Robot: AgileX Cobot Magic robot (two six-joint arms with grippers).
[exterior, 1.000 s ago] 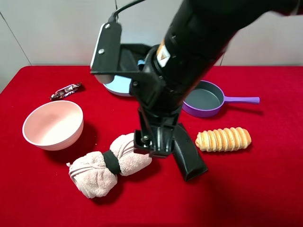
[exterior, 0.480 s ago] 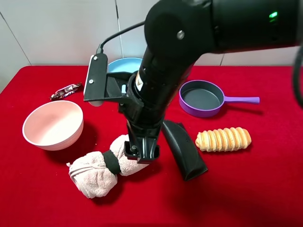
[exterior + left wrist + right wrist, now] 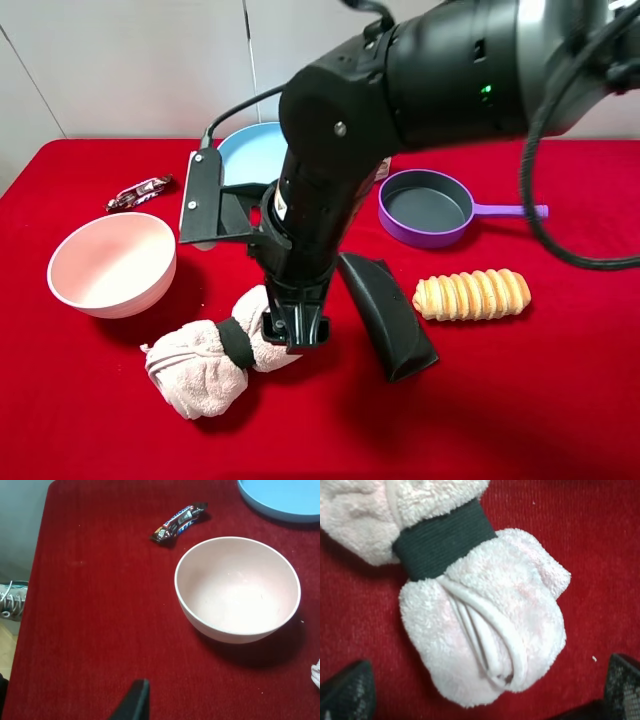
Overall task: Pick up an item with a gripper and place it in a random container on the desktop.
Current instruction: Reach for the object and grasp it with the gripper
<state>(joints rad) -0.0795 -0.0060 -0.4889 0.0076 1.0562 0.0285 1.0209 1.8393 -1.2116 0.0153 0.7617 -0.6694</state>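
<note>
The towel (image 3: 205,362) lies on the tabletop (image 3: 560,400) just beside the pink bowl (image 3: 112,263), its long axis slanting past the bowl. The right gripper (image 3: 296,326) hangs over the end farther from the bowl, spread wide and empty (the left gripper's state cannot be told).

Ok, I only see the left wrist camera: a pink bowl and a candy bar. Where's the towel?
Observer: The towel lies nearer the high camera than the bowl, to its right.
Kid: Is a claw near it?
Observer: Yes, the right gripper is open, its fingers either side of one towel end.
Kid: What else is there?
Observer: A bread roll and a purple pan, further right.
</note>
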